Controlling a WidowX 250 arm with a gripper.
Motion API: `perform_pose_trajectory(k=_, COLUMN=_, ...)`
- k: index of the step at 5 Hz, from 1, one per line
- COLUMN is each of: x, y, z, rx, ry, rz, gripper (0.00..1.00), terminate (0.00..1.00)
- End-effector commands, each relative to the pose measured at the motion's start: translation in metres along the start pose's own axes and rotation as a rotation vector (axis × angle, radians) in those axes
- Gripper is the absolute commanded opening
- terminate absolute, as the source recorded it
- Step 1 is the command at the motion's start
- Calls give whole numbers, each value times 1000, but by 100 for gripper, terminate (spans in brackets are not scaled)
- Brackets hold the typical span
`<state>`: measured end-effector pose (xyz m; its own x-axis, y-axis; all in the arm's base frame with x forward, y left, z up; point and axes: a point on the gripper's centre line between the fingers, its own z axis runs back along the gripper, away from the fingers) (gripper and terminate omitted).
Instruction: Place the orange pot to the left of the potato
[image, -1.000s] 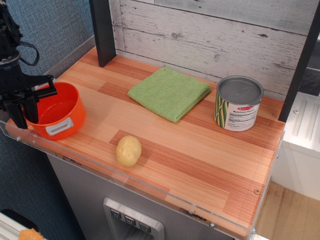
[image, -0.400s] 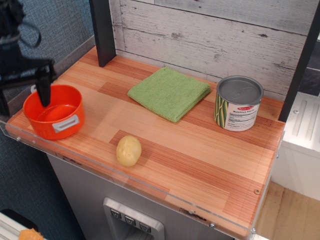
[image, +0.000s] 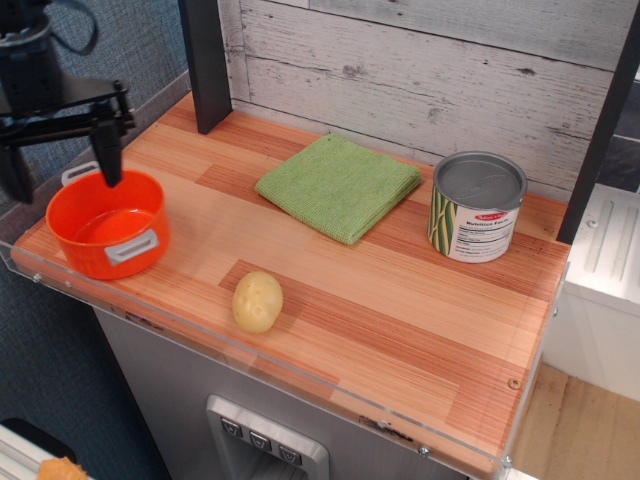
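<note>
Gripper (image: 60, 165) risen since earlier frame, fingers wide apart, empty, above pot (image: 105, 223); pot left of potato (image: 257, 301). Can (image: 477, 207) label unreadable.

You have the orange pot (image: 107, 224) sitting on the surface (image: 400, 320) at its far left end. The potato (image: 257, 301) lies to the right of the pot, near the front edge — the two are apart. Behind the potato, near the back wall, lies the cloth (image: 338, 186). The can (image: 478, 206) stands upright to the right of the cloth. The gripper (image: 60, 160) hangs above the pot's back rim — jaws spread wide.
</note>
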<state>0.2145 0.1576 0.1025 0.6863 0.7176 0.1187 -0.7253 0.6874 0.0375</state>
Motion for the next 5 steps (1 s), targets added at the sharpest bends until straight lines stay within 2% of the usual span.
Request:
perform_pose_trajectory(k=1, x=-42, y=-28, z=23, rx=-66, ry=-45, rz=-311, gripper=100, terminate=0)
perform_pose_trajectory(k=3, x=-88, y=-49, z=27, rx=-71, ry=-73, rz=-565, gripper=100, terminate=0)
perform_pose_trajectory(k=4, x=-88, y=-49, z=27, rx=-71, ry=-73, rz=-565, gripper=100, terminate=0)
perform_pose_trajectory(k=5, x=-88, y=-49, z=27, rx=-71, ry=-73, rz=-565, gripper=100, terminate=100)
